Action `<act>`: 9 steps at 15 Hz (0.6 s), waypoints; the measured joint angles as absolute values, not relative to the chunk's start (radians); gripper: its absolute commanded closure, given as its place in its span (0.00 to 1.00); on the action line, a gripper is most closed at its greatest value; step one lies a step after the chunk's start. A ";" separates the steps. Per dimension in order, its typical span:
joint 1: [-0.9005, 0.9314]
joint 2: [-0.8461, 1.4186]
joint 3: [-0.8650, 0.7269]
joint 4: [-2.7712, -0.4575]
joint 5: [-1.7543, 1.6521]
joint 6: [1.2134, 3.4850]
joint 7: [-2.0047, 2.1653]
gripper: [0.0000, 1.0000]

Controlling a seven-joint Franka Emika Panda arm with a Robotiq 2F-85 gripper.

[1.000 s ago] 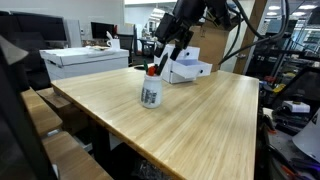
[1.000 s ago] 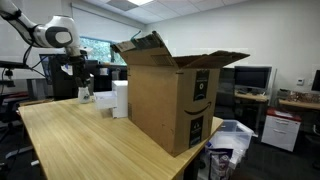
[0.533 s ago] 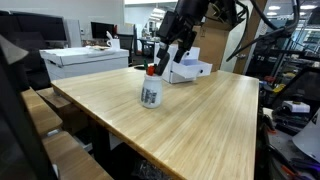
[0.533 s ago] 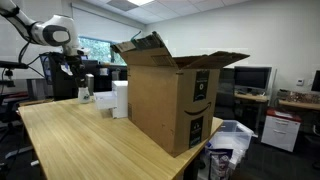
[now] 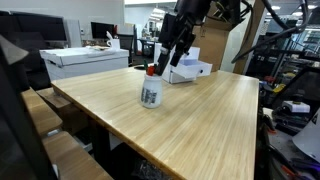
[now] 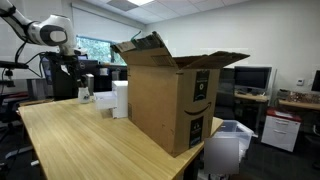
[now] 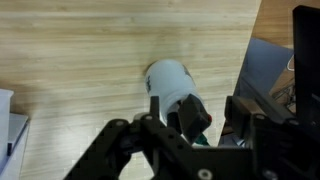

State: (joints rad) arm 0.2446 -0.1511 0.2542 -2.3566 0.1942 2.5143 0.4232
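Note:
A white bottle with markers in it stands upright on the wooden table. It also shows as a small white shape near the table's far end. My gripper hangs tilted just above and behind the bottle's top, and it hangs over the bottle at the table's far end too. In the wrist view the bottle lies below the gripper. The jaws stand apart, with the bottle's markers between them. No grip on it shows.
A small white drawer unit with an open drawer stands right behind the bottle. A large open cardboard box stands mid-table with a white box beside it. Another white box sits beyond the table's left side. Desks and monitors fill the room behind.
The arm has shifted slightly above the bottle. The bottle itself stays where it was.

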 measured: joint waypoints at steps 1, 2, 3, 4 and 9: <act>0.244 -0.151 0.254 -2.357 0.193 2.525 0.423 0.63; 0.244 -0.151 0.254 -2.358 0.192 2.540 0.423 0.69; 0.243 -0.151 0.254 -2.359 0.191 2.550 0.423 0.75; 0.242 -0.151 0.254 -2.359 0.189 2.561 0.423 0.81; 0.237 -0.150 0.254 -2.362 0.180 2.584 0.425 0.99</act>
